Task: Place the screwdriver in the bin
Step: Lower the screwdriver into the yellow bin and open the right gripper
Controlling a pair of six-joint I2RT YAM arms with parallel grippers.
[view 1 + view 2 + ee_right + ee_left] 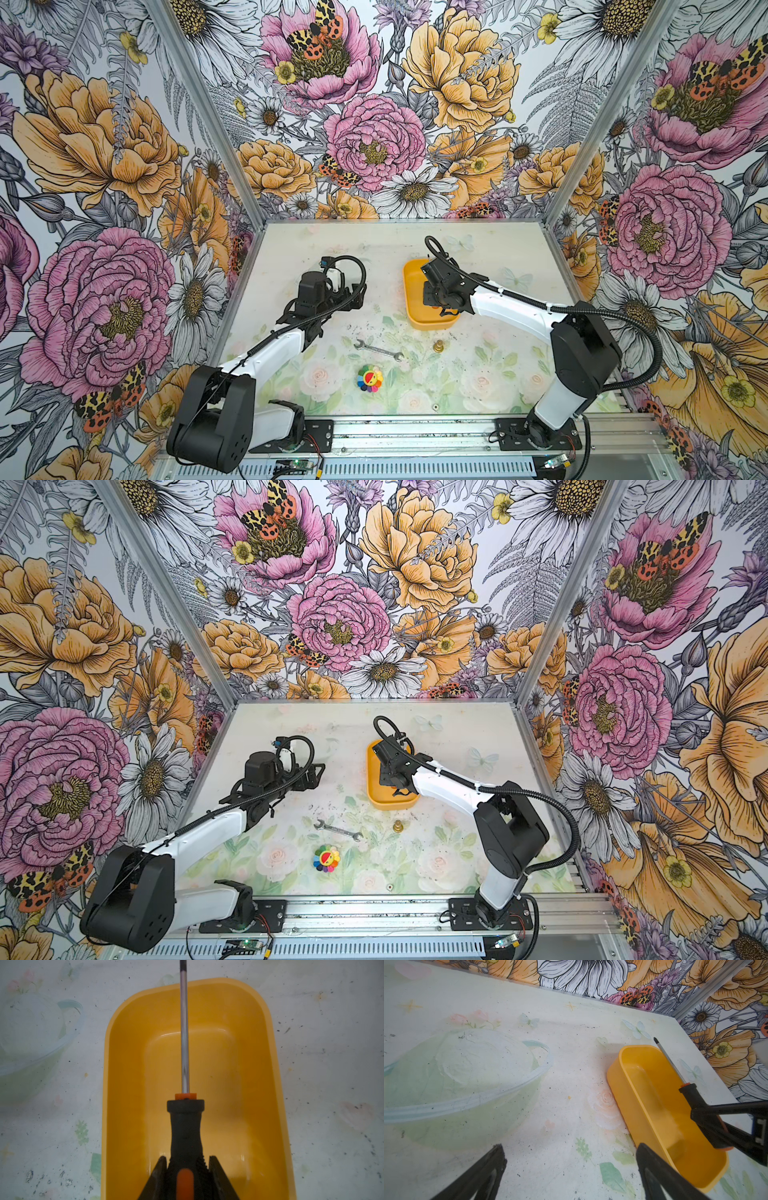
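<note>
Our right tool (187, 1160), clamped on the black-and-orange handle, holds the screwdriver (185, 1126) lengthwise above the bin (255, 1047), so we judge release comes next: lower it, keep the tip inside the far rim, then open the jaws.

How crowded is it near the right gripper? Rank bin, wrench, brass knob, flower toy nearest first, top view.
1. bin, beneath the right gripper
2. brass knob, before bin's near wall
3. wrench, table centre
4. flower toy, nearest the front
</note>
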